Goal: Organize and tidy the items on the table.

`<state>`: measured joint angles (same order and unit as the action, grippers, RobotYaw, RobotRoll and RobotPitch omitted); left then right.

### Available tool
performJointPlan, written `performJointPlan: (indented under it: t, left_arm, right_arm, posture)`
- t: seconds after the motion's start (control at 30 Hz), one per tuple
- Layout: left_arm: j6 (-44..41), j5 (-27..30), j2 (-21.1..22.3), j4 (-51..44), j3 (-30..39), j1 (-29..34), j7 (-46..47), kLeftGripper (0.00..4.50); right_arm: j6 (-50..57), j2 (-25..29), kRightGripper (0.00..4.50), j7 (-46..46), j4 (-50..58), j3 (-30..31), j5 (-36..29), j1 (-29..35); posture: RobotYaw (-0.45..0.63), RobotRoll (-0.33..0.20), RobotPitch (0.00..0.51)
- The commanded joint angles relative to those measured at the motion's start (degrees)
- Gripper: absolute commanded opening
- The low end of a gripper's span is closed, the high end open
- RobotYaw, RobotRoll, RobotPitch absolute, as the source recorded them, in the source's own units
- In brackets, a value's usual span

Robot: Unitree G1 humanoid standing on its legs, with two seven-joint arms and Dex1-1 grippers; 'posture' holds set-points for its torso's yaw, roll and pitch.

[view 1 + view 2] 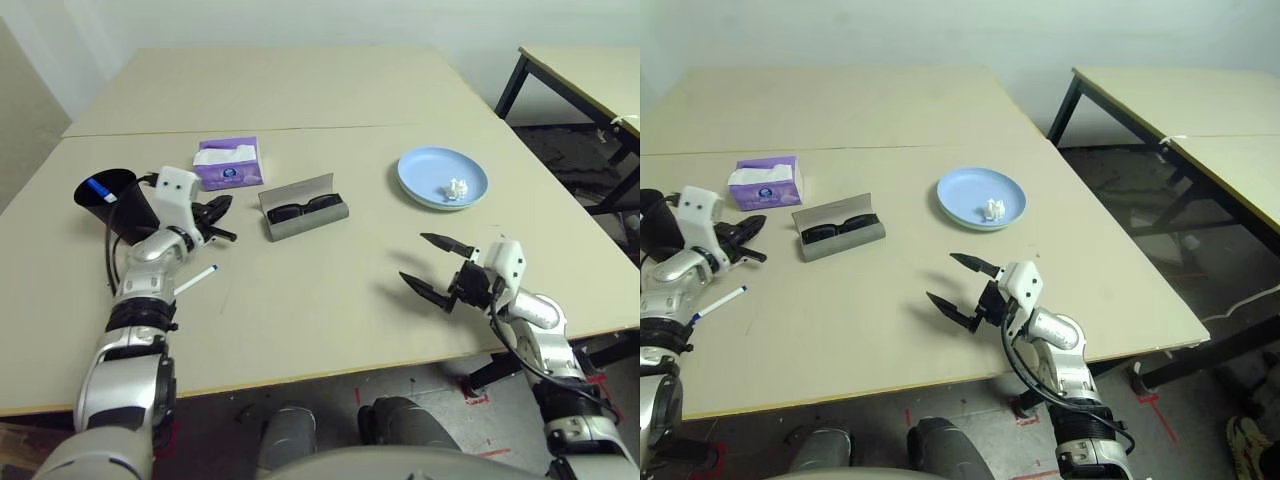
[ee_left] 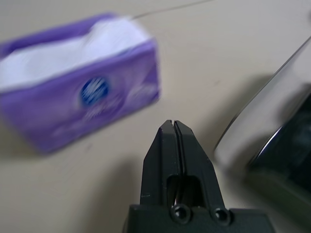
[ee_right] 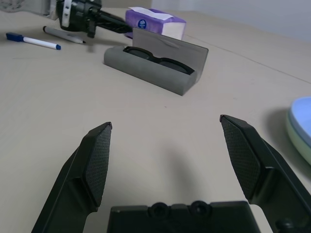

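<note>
Left gripper (image 1: 222, 218) is pinched fully together with nothing between its fingers, hovering over the table (image 1: 300, 300) between the purple tissue box (image 1: 229, 164) and the grey glasses case (image 1: 303, 208), tips pointing toward the gap between them. Right gripper (image 1: 433, 265) is spread wide and empty, low over bare tabletop near the front edge on the right side, fingers aimed left toward the case. Glasses case sits open near table centre, lid up, black sunglasses (image 1: 302, 209) lying inside it. Tissue box stands just behind-left of the case, white tissue showing at its top, near the seam line (image 1: 330, 127). Black cup (image 1: 113, 200) is at far left, standing upright, its mouth facing up; a blue-capped marker (image 1: 100, 190) sits in its opening. A second white marker (image 1: 194, 281) lies flat on the table beside the left forearm, in front of the cup; the right eye view shows its near end dark blue. In the right wrist view two markers lie on the table to the left of the case, one with a blue cap (image 3: 13, 37), one with a black tip. Blue plate (image 1: 442, 177) sits right of centre, stacked on a pale green plate (image 3: 294, 133) whose rim peeks out underneath. White paper ball (image 1: 457, 188) rests on the blue plate, toward its near-right side. A smaller black-legged table (image 1: 590, 80) stands at far right, apart from the main one.
</note>
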<state>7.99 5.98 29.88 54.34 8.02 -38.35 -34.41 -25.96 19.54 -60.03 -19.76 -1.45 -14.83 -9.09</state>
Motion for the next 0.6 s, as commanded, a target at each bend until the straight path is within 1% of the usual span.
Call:
performJointPlan:
  t: [0.03, 0.17, 0.27, 0.37, 0.5, 0.6]
  left_arm:
    - [2.30, -1.82, -1.06, 3.78, -1.38, -2.35, -0.09, 0.04]
    - [3.90, -2.32, -1.57, 6.35, -1.17, -4.15, 0.62, 0.04]
    - [5.29, -3.08, -1.47, 6.79, -1.92, -4.01, -0.47, 0.04]
    - [7.81, -4.88, -0.32, 4.07, -4.90, -1.09, -5.31, 0.04]
    - [7.53, -4.70, 0.69, -0.63, -6.55, 2.83, -10.89, 0.04]
    - [6.69, -4.35, 1.94, -6.26, -7.87, 6.57, -15.43, 0.04]
  right_arm:
    - [-0.82, 0.86, 4.50, 0.16, -0.59, 0.55, -0.10, 0.68]
    - [-0.84, 1.41, 4.50, 0.75, -0.09, 0.57, -0.04, 1.07]
    - [-0.63, 1.94, 4.50, 1.22, 0.63, 0.46, -0.24, 1.26]
    - [-0.35, 2.60, 4.50, 2.14, 0.65, -0.19, -0.46, 0.41]
    - [-0.02, 2.97, 4.50, 3.07, 0.18, -0.52, -0.65, -1.06]
    - [0.20, 2.95, 4.50, 3.41, -0.18, -0.40, -0.74, -2.16]
  posture:
    - [-0.08, 0.000, 0.055]
    - [-0.09, 0.000, 0.054]
    - [-0.10, 0.000, 0.054]
    - [-0.10, 0.000, 0.050]
    - [-0.10, 0.000, 0.049]
    - [-0.09, 0.000, 0.044]
